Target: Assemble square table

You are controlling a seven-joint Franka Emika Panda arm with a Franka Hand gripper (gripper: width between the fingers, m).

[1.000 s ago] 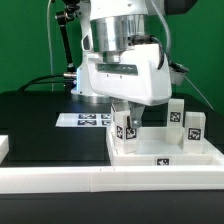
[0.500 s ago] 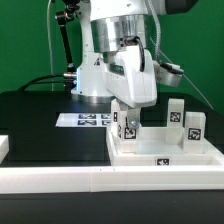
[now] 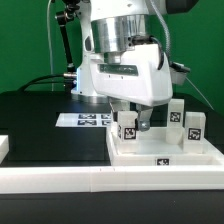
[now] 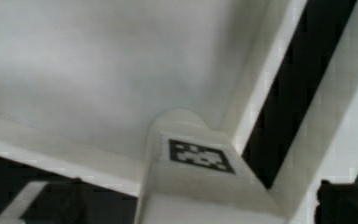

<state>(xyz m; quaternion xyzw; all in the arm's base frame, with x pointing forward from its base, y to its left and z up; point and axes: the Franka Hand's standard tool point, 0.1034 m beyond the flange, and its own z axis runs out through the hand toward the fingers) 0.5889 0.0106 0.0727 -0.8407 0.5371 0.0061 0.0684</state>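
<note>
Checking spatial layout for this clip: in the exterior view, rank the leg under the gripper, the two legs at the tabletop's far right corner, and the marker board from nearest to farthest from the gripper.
1. Leg under the gripper, on the tabletop.
2. Two legs at the exterior view's right; too close together to rank.
3. Marker board, flat on the black table, toward the exterior view's left.
</note>
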